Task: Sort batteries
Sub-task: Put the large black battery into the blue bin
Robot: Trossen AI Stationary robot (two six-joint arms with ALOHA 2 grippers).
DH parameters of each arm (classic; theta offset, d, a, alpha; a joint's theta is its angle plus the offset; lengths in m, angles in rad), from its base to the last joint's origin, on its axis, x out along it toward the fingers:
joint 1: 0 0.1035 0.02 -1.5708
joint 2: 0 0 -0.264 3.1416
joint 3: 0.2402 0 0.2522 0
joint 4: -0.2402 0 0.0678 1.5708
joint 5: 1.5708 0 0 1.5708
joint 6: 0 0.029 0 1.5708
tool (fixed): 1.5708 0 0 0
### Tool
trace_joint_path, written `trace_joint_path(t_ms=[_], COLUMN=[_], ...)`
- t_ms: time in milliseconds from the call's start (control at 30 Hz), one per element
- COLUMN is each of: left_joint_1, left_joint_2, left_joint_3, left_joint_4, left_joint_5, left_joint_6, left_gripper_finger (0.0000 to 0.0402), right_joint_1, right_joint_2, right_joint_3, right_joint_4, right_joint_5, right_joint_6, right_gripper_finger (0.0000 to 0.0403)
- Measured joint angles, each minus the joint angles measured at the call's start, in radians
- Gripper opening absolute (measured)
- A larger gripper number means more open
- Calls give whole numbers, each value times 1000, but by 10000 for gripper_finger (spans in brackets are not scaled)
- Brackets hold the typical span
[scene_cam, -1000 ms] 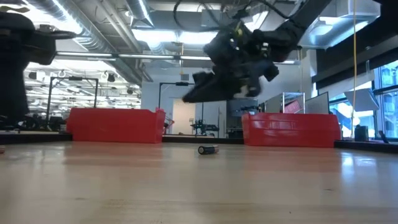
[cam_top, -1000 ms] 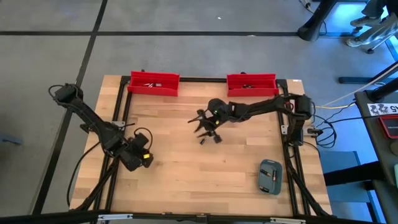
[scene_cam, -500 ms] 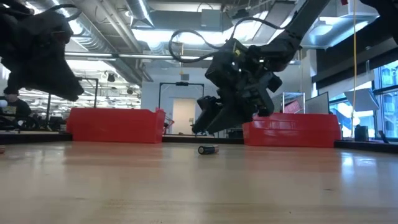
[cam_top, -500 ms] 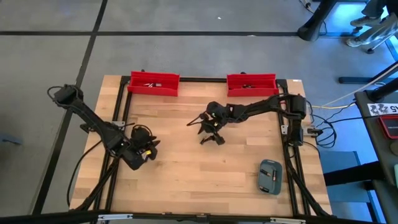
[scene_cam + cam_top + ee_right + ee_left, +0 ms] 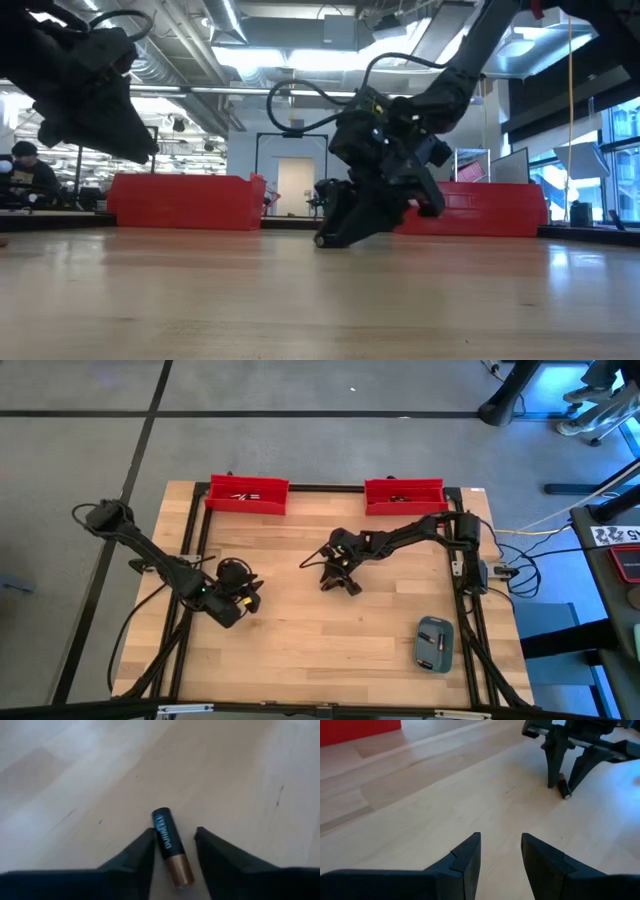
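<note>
A single battery (image 5: 171,846) lies flat on the table (image 5: 300,650) near its middle, black at one end and copper at the other. The right gripper (image 5: 172,851) straddles it — one finger just beside each flank, not yet clamped. Small, stiff and smooth, the cell will likely roll or squirt out if pinched near an end; mid-body across its round sides looks safest. The left gripper (image 5: 501,851) hovers with fingers parted and empty over the table's left part. Two red bins (image 5: 247,496) sit along the far edge.
</note>
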Motion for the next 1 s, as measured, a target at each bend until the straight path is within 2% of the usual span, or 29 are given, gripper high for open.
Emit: trace_joint_path(t_ms=[167,300,433,567,700,867,1000], left_joint_1=[18,21,21,30,60,135,210], left_joint_2=[30,68,108,146,185,254,307], left_joint_3=[0,0,0,0,0,0,0], left_joint_4=[2,3,45,142,337,669,879], left_joint_5=[-14,-59,-105,-146,-148,-65,21], left_joint_6=[0,-1,32,145,406,826,1044], left_gripper_finger=[131,131,131,131,131,131,131], right_joint_1=[3,18,46,127,222,379,544], right_joint_2=[-10,-78,-247,-442,-592,-720,-794], right_joint_3=[0,-2,-10,-4,-6,-5,-9], right_joint_4=[-32,-123,-354,-626,-872,-1099,-1174], right_joint_5=[77,186,287,354,386,289,238], right_joint_6=[77,190,233,306,543,979,1277], right_gripper_finger=[43,40,40,40,40,40,40])
